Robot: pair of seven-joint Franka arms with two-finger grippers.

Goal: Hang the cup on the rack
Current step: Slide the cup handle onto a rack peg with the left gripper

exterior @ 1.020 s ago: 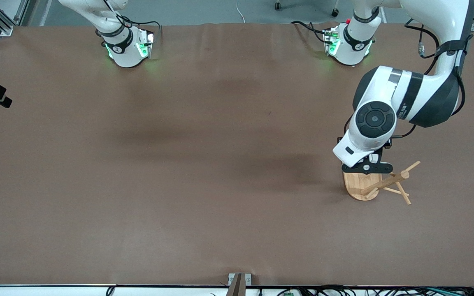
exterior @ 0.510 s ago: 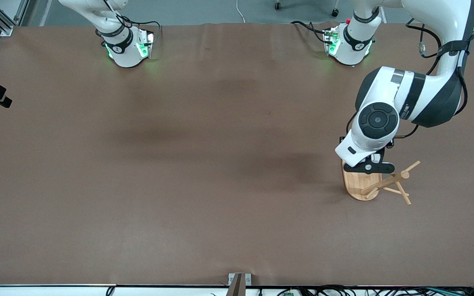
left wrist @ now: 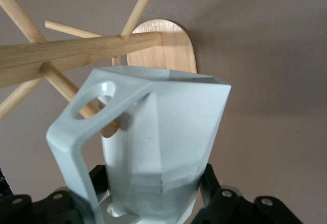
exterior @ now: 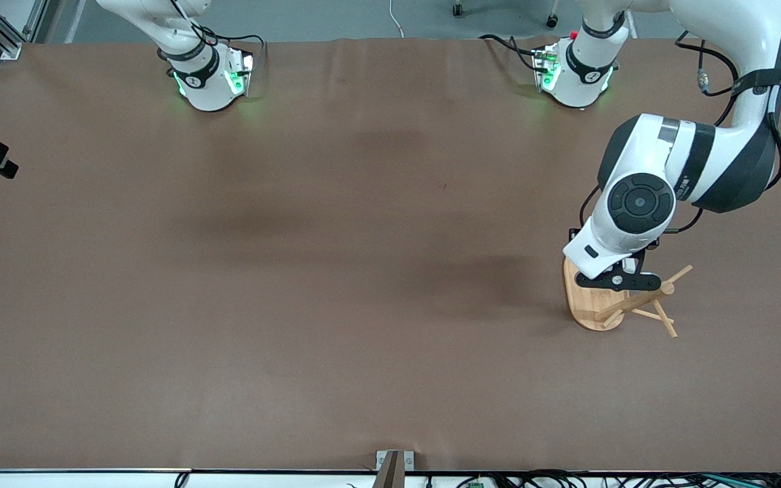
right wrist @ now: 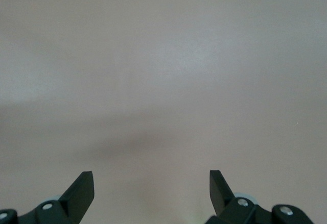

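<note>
The white faceted cup (left wrist: 163, 132) is held in my left gripper (left wrist: 153, 183), its fingers (left wrist: 210, 179) pressed on both sides of the body. The cup's handle (left wrist: 76, 132) has a round hole, and a thin peg (left wrist: 71, 89) of the bamboo rack (left wrist: 66, 55) passes into it. In the front view the rack (exterior: 594, 308) stands toward the left arm's end of the table. My left gripper (exterior: 619, 279) is over its oval base, and the arm hides the cup. My right gripper (right wrist: 152, 183) is open and empty over bare table.
The brown table (exterior: 336, 271) surrounds the rack. The rack's other pegs (exterior: 668, 325) stick out toward the front camera and the left arm's end. A small bracket (exterior: 394, 464) sits at the table's front edge.
My left gripper has moved with the cup a little toward the left arm's end of the table, closer to the rack's post. More of the rack's base shows. The right arm waits.
</note>
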